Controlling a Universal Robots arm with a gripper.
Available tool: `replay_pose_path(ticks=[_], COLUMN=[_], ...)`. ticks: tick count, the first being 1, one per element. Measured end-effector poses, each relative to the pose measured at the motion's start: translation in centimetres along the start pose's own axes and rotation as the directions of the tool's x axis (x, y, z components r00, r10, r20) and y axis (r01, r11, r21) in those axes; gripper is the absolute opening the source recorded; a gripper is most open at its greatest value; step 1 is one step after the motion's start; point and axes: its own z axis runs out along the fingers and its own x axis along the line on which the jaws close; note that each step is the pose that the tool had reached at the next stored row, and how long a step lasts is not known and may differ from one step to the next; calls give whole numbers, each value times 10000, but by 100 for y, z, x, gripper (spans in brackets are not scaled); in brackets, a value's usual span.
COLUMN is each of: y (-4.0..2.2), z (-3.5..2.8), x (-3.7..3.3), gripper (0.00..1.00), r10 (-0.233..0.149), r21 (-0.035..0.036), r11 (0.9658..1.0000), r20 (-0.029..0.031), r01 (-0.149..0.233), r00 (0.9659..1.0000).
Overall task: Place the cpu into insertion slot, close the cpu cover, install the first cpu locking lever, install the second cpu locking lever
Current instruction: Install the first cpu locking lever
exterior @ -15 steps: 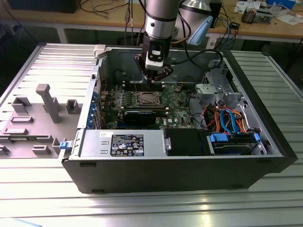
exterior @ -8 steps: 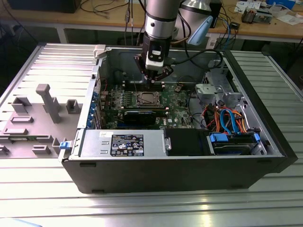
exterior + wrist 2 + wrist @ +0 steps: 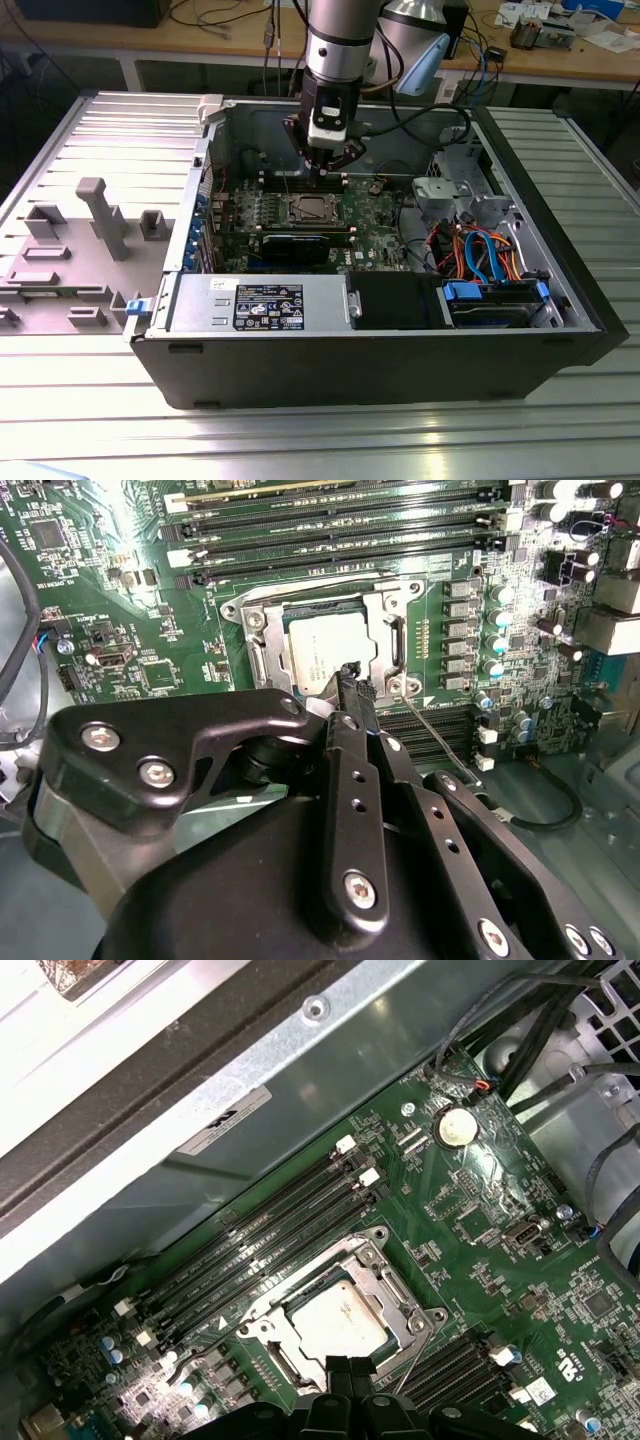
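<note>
Hanging the gripper (image 3: 328, 168) down inside the open computer case (image 3: 400, 370), low over the green motherboard (image 3: 375, 235). Holding it clenched, black fingertips (image 3: 338, 1380) pressed together in both wrist views, poised right at the edge of the insertion slot (image 3: 262, 655). Spotting the cpu (image 3: 322, 650) sitting flat in that slot, dull silver top facing up, near the middle of the board in the exterior view. Seeing the cpu cover (image 3: 388, 630) lying down around the chip, its open window framing the metal top. Catching a thin wire lever (image 3: 440, 730) angling out from the slot's corner, just beside the fingertips, and not being able to tell whether latched or free. Noting long black memory slots (image 3: 350, 525) running alongside the slot, and a round coin battery (image 3: 455, 1127) shining further along the board. Taking in the case resting on the ribbed metal table (image 3: 300, 430), a grey power supply (image 3: 255, 300) lying along its near wall, blue and orange cables (image 3: 480, 250) bundling toward the exterior view's right, grey fixture blocks (image 3: 100, 215) standing on the table at the exterior view's left.
</note>
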Motion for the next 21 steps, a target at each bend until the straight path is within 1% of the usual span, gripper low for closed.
replay_pose_path(ticks=[8,13,21], y=[0,0,0], z=[0,1,0], x=[0,0,0], gripper=[11,11,11], r10=[-109,-301,-374], r21=[4,12,15], r11=[9999,9995,9993], r20=[6,17,21], r01=[109,301,374], r00=[9999,9995,9993])
